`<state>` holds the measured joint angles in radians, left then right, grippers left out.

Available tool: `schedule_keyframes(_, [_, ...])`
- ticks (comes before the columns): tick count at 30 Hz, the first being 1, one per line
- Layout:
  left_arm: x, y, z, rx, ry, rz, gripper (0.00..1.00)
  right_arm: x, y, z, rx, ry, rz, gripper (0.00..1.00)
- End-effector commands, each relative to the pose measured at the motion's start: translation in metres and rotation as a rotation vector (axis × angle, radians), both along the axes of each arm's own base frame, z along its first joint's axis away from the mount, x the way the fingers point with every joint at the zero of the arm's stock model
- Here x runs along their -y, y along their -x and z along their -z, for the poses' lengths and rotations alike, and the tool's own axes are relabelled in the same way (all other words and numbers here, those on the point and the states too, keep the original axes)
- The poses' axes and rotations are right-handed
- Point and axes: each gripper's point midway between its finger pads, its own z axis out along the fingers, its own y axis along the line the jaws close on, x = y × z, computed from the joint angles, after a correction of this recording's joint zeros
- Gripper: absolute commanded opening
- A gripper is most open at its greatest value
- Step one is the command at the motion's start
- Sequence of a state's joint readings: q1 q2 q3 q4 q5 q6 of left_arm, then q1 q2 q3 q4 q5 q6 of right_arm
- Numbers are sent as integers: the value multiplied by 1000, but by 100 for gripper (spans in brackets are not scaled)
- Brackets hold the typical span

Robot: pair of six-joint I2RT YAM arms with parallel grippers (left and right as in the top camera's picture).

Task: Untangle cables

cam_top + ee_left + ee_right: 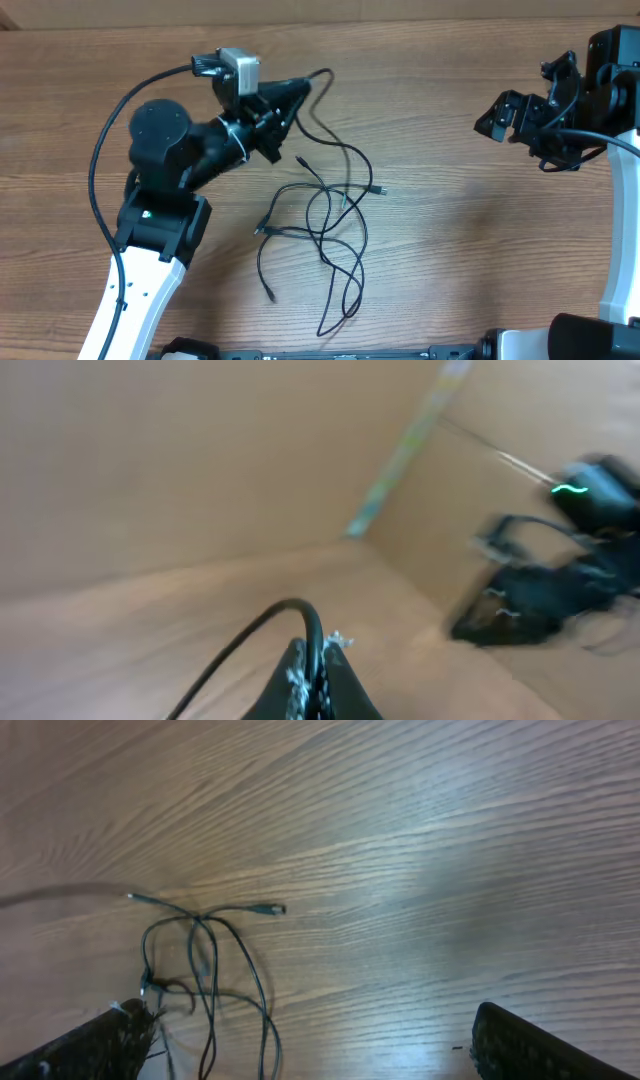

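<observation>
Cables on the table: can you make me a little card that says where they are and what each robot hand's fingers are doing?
cables: tangled in a loose pile, mid table
left fingers: shut on one cable
held cable's path: runs from the fingers down into the pile
right fingers: open, holding nothing, away from the pile

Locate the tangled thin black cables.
Overhead view: the tangled thin black cables lie centrally on the wooden table, right of the left gripper, which is shut on one strand.
</observation>
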<state>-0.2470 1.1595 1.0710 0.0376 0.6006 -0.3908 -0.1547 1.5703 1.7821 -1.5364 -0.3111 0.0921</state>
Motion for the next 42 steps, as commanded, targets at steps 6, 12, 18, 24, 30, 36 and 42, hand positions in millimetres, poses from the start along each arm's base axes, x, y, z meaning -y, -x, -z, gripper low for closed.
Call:
schedule_keyframes(6, [-72, -40, 67, -243, -149, -483, 40, -1, -3, -2, 22, -5, -16, 100])
schedule_keyframes(12, [-73, -39, 116, -399, -233, -480, 79, -1, -3, -2, 22, -5, -16, 100])
schedule_keyframes(18, [-82, -25, 166, -564, -366, -491, 89, -2, 1, -1, 6, -8, -16, 100])
schedule_keyframes(24, [-99, -2, 217, -746, -531, -507, 90, -10, 8, 4, -29, -28, -37, 100])
schedule_keyframes(30, [-100, 1, 238, -814, -570, -497, 91, -48, 13, 32, -82, -93, -138, 100])
schedule_keyframes(36, [-106, -4, 237, -795, -585, -538, 96, -92, 24, 62, -130, -153, -262, 100])
schedule_keyframes(42, [-121, -7, 237, -800, -590, -590, 98, -130, 49, 95, -200, -181, -382, 100])
